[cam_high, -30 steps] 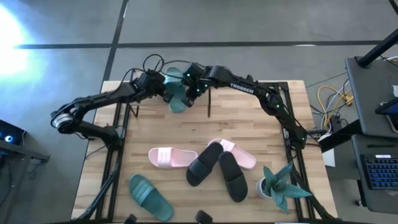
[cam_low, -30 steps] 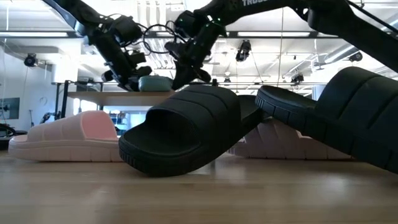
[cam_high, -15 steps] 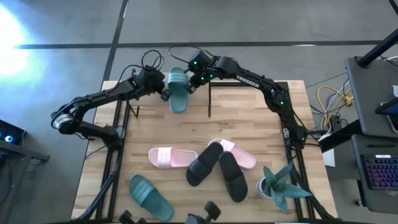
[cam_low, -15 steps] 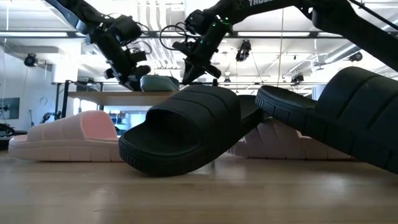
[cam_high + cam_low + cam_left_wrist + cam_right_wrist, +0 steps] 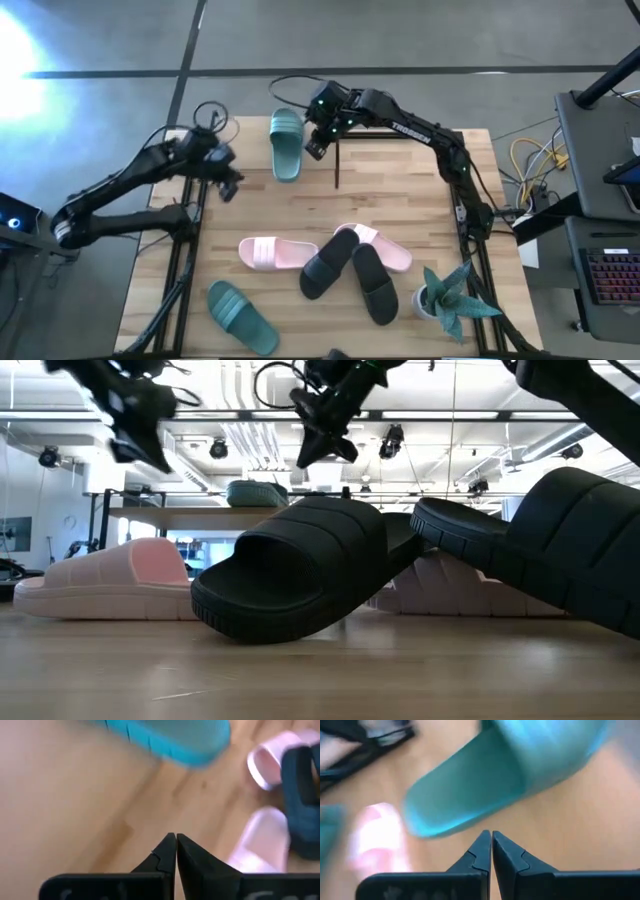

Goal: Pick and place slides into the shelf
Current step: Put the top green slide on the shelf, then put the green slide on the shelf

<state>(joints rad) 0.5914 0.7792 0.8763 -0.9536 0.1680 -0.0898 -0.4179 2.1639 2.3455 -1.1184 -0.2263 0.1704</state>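
Green slide lies on the shelf at the worktop's far edge, touched by neither arm. Right gripper hangs just beside it, jaws clenched on nothing. Left gripper, jaws likewise pressed together and empty, has pulled back toward the worktop's left rail, leaving open room around the slide. Remaining slides lie on the near half, unmoved.

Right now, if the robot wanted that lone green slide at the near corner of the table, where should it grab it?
Probably by the wide strap of the green slide, from straight above. It lies sole-down and apart from the other slides, so the arched strap stands clear of the table for one finger to slip under.
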